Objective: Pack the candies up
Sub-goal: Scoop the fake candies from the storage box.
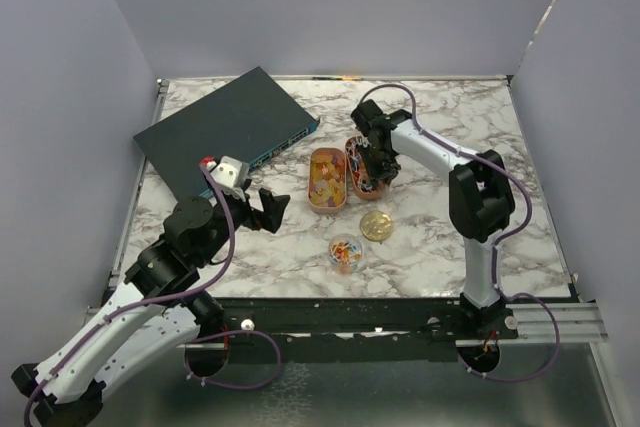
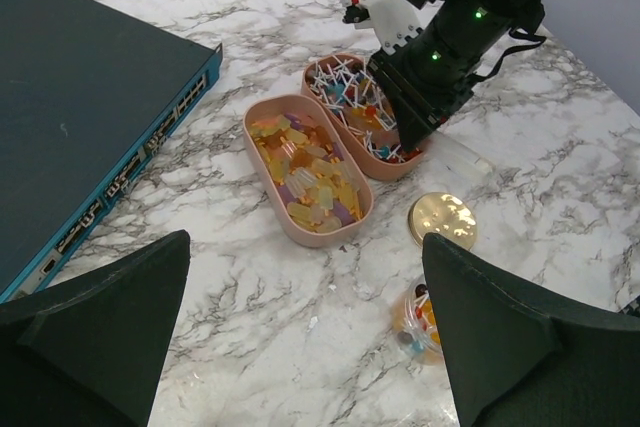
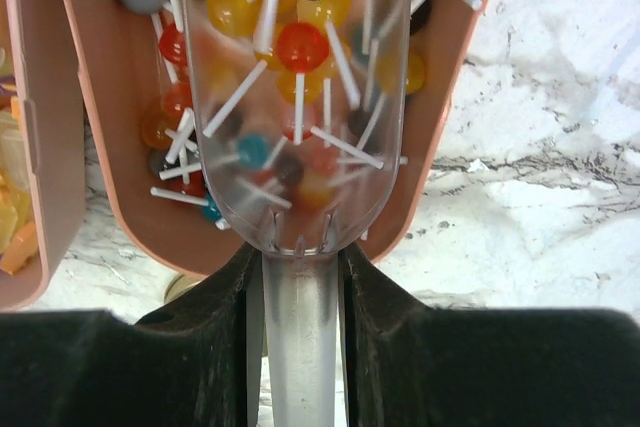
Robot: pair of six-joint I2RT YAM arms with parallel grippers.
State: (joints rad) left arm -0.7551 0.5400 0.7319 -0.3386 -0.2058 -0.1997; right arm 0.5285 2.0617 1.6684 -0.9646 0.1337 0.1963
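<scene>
Peach trays [image 2: 285, 222] of loose candies [image 2: 310, 172]

The grey-veined white marble-look bench [image 1: 440, 237] was smooth. The oval peach plastic trays [image 2: 318, 238] looked matt; the clear plastic scoop [image 3: 300, 247] and round stick-mounted candies [image 3: 300, 45] were glossy; the round gold lid [image 2: 442, 219] shone like metal.

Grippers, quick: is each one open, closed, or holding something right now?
Left gripper: open, holding nothing.
Right gripper: closed on the handle of a clear scoop, which reaches into the lollipop tray.
</scene>
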